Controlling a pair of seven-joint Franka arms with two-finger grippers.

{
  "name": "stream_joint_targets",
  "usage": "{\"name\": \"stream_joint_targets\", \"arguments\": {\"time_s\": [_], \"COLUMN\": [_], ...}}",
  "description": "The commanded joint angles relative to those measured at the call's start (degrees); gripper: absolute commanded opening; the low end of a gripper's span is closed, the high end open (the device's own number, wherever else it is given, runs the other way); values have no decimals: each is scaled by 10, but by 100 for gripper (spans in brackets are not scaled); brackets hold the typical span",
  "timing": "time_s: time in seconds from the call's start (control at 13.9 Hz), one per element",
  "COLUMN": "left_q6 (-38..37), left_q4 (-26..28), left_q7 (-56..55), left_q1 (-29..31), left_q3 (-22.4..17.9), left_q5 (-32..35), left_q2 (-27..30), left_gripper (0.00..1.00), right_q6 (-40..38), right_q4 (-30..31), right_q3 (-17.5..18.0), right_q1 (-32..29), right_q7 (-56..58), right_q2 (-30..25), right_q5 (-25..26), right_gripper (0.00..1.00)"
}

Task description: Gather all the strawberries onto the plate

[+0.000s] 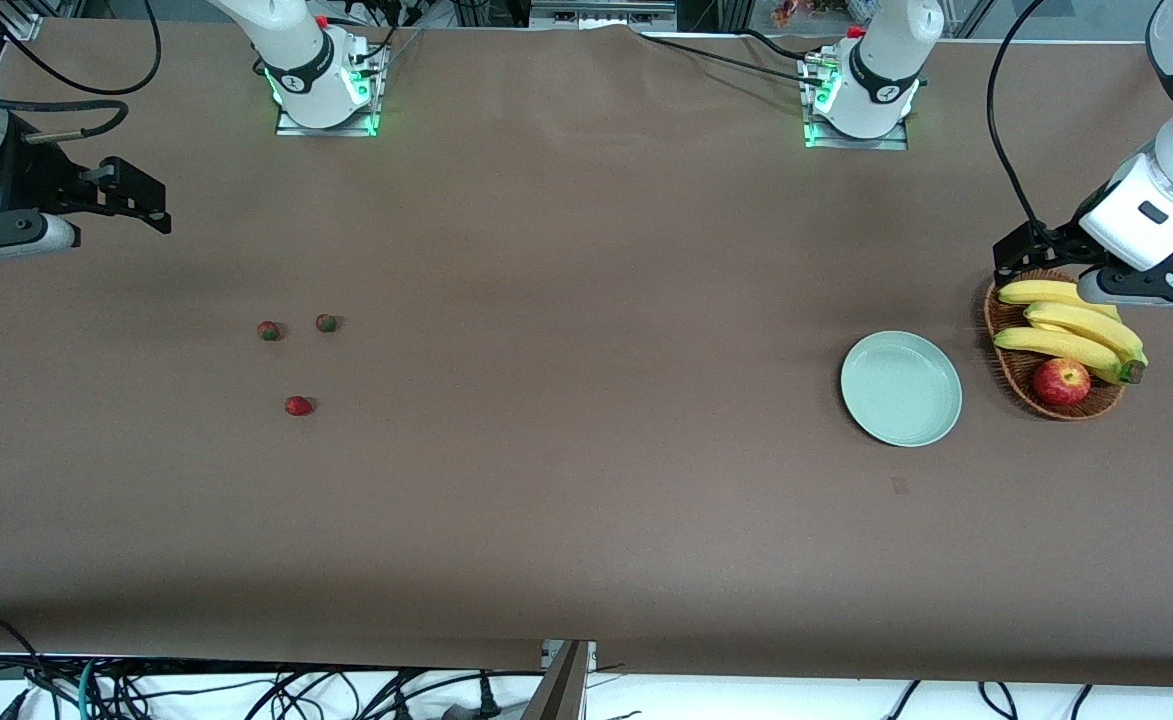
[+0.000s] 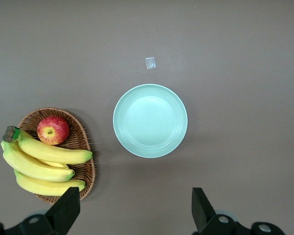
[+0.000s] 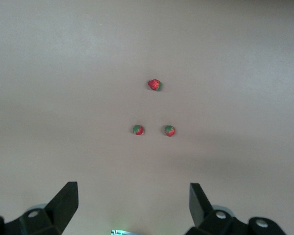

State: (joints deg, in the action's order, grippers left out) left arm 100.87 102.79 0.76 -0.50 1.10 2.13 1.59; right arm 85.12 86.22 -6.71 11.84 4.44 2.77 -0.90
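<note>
Three strawberries lie on the brown table toward the right arm's end: two side by side (image 1: 268, 330) (image 1: 326, 322) and one nearer the front camera (image 1: 298, 405). All three show in the right wrist view (image 3: 154, 85) (image 3: 138, 129) (image 3: 170, 130). The mint-green plate (image 1: 901, 388) sits empty toward the left arm's end and also shows in the left wrist view (image 2: 150, 120). My right gripper (image 1: 141, 198) (image 3: 133, 205) is open and empty, high above the table near the strawberries. My left gripper (image 1: 1031, 255) (image 2: 135, 210) is open and empty, high over the table by the plate and basket.
A brown wicker basket (image 1: 1008, 365) (image 2: 83, 142) with bananas (image 1: 1071, 325) and a red apple (image 1: 1061, 381) stands beside the plate, at the left arm's end. A small scrap of tape (image 2: 150, 62) lies on the table nearer the front camera than the plate.
</note>
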Motion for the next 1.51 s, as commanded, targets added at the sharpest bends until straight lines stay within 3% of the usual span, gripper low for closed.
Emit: {"name": "stream_joint_targets", "arguments": {"time_s": [0.0,0.5,0.79,1.15,1.43], "left_q6": [-10,-11,-11,-11,-11], "left_q4": [-8,-8,-8,-8,-8], "left_q7": [5,5,5,5,5], "left_q1": [-1,-1,-1,-1,-1], "left_q3": [0,0,-1,-1,-1], "left_q5": [-9,-9,-9,-9,-9], "left_q2": [-1,-1,-1,-1,-1], "left_gripper": [100,100,100,100,100], "right_q6": [0,-4,21,162,339], "right_q4": [-3,5,49,190,333], "right_q3": [6,7,10,11,13], "right_q1": [-10,-3,8,10,12], "right_q7": [1,-6,-9,-10,-30], "right_q2": [0,5,7,8,30], "right_q5": [6,7,1,-11,-14], "right_gripper": [100,100,100,100,100]}}
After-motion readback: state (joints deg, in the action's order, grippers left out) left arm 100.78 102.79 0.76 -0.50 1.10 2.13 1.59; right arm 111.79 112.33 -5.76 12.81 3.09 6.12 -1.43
